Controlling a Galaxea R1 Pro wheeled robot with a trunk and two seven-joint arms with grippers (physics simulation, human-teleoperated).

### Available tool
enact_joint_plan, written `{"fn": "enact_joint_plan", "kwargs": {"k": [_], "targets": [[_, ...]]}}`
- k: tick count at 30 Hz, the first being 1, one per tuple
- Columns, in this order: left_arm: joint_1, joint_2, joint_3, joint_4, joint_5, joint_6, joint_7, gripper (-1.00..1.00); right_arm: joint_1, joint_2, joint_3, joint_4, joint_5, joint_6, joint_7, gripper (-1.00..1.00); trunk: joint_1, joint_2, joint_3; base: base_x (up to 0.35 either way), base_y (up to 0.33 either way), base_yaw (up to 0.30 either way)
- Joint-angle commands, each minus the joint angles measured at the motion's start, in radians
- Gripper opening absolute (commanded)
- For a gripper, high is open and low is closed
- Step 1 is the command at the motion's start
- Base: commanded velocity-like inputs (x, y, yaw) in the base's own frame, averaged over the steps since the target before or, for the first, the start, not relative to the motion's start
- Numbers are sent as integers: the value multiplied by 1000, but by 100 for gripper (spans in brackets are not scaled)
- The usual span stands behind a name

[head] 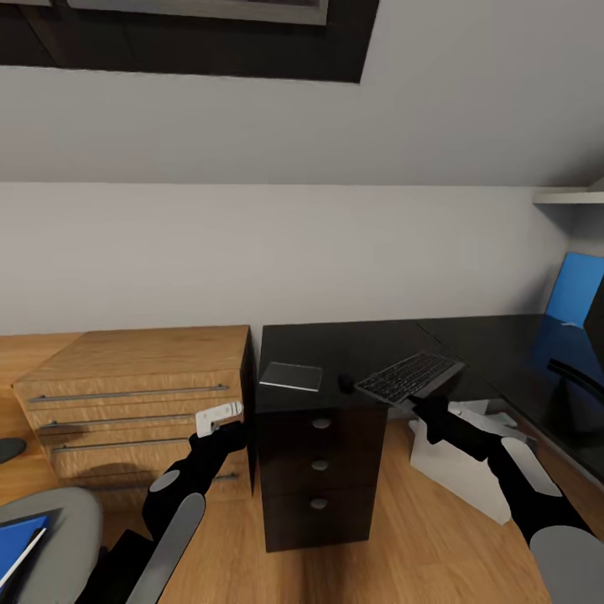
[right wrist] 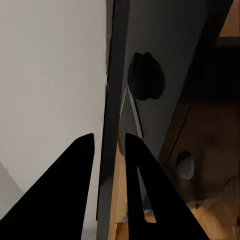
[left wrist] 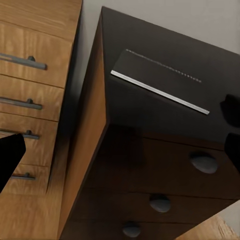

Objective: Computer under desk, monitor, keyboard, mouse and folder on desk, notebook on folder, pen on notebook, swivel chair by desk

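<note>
The dark keyboard point(head: 409, 376) hangs tilted just above the black desk's point(head: 335, 344) front edge, with my right gripper point(head: 424, 408) shut on its near edge. In the right wrist view the fingers point(right wrist: 75, 190) clamp the keyboard's thin edge point(right wrist: 111, 120). A small black mouse point(head: 345, 382) point(right wrist: 145, 75) lies on the desk just left of the keyboard, and a flat grey notebook point(head: 291, 376) point(left wrist: 160, 80) lies further left. My left gripper point(head: 225, 426) point(left wrist: 125, 130) is open and empty, beside the desk's left corner. A plain blue panel point(head: 579, 289) stands far right. A blue folder point(head: 17, 541) rests on the grey swivel chair point(head: 59, 520).
A wooden dresser point(head: 134, 394) with bar handles stands against the desk's left side. The desk's drawer column point(head: 319, 466) with round knobs faces me. The white computer point(head: 457, 457) sits on the wooden floor under the desk. A white shelf point(head: 570, 197) hangs at the upper right.
</note>
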Motion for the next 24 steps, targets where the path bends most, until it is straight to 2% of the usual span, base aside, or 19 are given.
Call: {"fn": "enact_joint_plan", "kwargs": {"k": [1,5,6,8,10,15,22,24], "targets": [[-1,1,-2,-1,9,1,10,100,-1,0,-2,4,-12,4,-3,-100,4,-8,-4,0,0,0],[-1,1,-3,-1,8,2,10,100,-1,1,1,13,-2,3,-2,-100,19,-36,-17,0,0,0],[-1,1,-3,0,8,2,10,100,-1,1,1,13,59,1,0,-100,23,-43,-20,0,0,0],[-1,1,-2,0,8,2,10,100,-1,3,0,13,101,-1,1,-100,31,-57,-26,0,0,0],[-1,1,-1,1,8,2,10,100,-1,5,0,12,115,-20,3,-100,38,-71,-32,0,0,0],[-1,1,-1,0,8,2,10,100,-1,5,1,12,120,-32,5,-100,58,-106,-48,0,0,0],[-1,1,-1,0,8,2,10,100,-1,5,2,11,120,-33,5,-100,58,-106,-48,0,0,0],[-1,1,-1,0,8,2,10,100,-1,5,2,10,120,-33,5,-100,65,-120,-54,0,0,0]]}}
